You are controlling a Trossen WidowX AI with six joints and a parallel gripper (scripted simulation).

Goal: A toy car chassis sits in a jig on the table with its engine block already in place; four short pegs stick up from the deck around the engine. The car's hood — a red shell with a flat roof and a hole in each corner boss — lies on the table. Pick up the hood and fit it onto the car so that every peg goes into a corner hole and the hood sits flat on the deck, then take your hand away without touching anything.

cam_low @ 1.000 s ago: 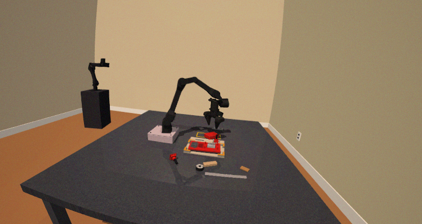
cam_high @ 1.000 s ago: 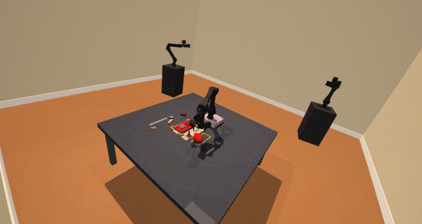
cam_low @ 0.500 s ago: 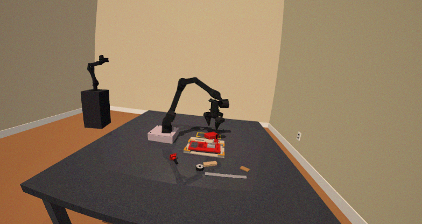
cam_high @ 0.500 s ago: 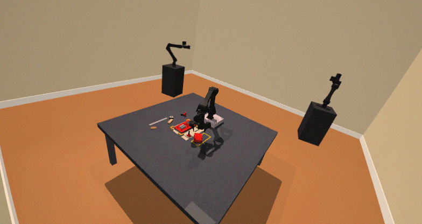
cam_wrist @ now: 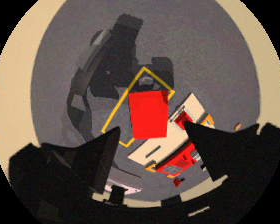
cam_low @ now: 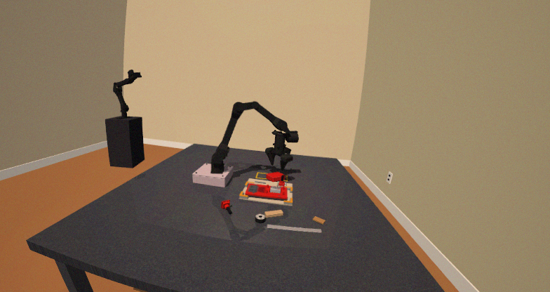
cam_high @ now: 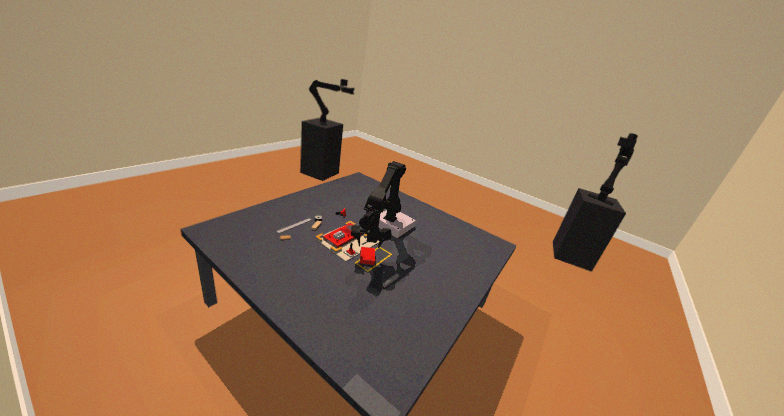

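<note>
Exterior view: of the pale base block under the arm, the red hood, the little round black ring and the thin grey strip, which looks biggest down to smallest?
1. Pale base block.
2. Grey strip, long but very thin, and nearer the camera, so this place is unsure.
3. Red hood.
4. Black ring.
</note>
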